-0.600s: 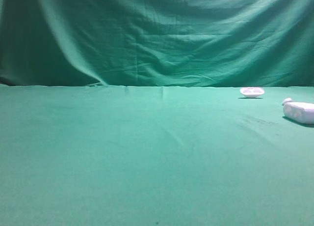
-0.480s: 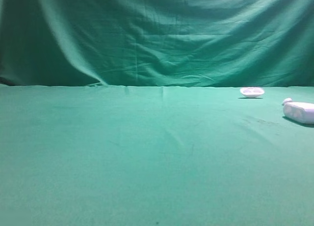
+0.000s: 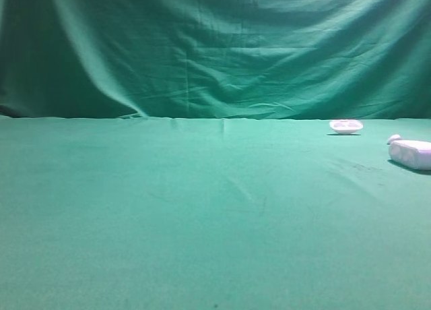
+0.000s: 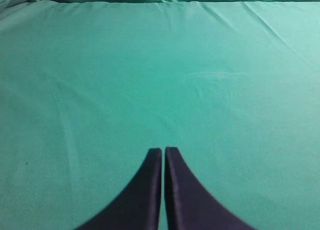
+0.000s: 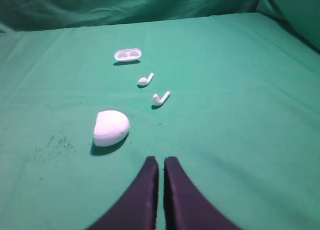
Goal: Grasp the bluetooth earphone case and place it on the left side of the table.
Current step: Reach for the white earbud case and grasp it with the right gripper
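- The smooth white rounded plastic bluetooth earphone case (image 5: 111, 128) lies on the wide table covered in wrinkled green cloth (image 3: 202, 209), far over on the right side; in the high view it sits at the right edge of the picture (image 3: 411, 153).
- From the right wrist view, the case lies ahead of the dark right gripper (image 5: 161, 162) and off to its left, near but not touching. Nothing stands between them.
- The right gripper's jaws are pressed together, holding nothing.
- The dark left gripper (image 4: 163, 152) hovers over bare cloth, its jaws also pressed together and empty. No white item shows in its view, so I judge the right arm the nearer one by far.
- The case's long axis looks to run roughly along the right gripper's line of reach, tilted a little; the blur makes this uncertain.
- Beyond it lie 2 small white stemmed earbuds (image 5: 145, 80) (image 5: 160, 98), and farther back a shallow white dish-like tray with 2 hollows (image 5: 128, 55). All are apart from the case.
- My judgement: the jaws must spread and swing left before any grasp.
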